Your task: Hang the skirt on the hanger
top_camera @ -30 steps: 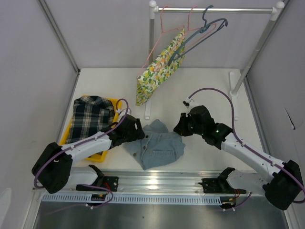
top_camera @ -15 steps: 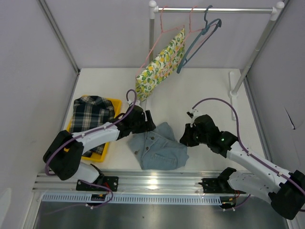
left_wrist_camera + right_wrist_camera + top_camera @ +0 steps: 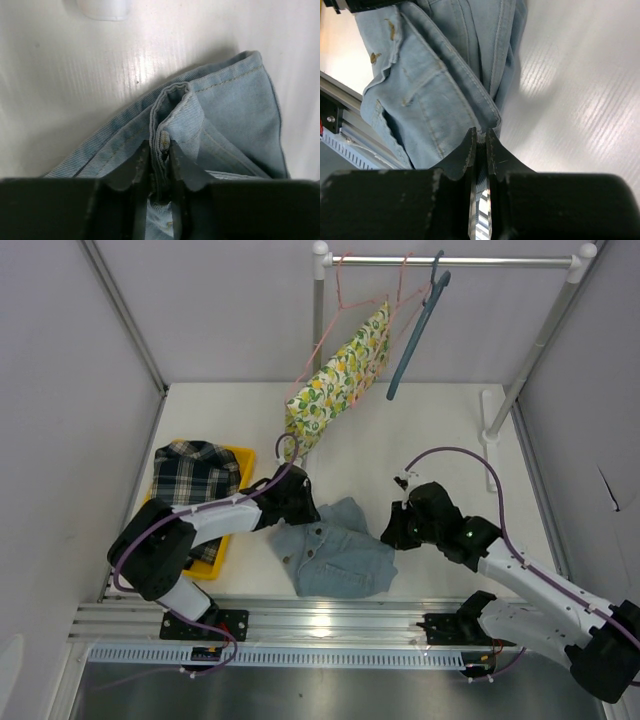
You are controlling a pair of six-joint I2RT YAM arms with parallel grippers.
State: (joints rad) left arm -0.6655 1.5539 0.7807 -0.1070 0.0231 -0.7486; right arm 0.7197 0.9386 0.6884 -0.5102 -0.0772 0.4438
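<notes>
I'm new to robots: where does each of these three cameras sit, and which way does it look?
Top external: fixed above and behind, looking down on the table; left arm and right arm show.
Left wrist: rides the left arm, looking down past the left end effector pinching the denim skirt.
Right wrist: likewise; right end effector nips the skirt's edge.
Shared: all see that skirt.
</notes>
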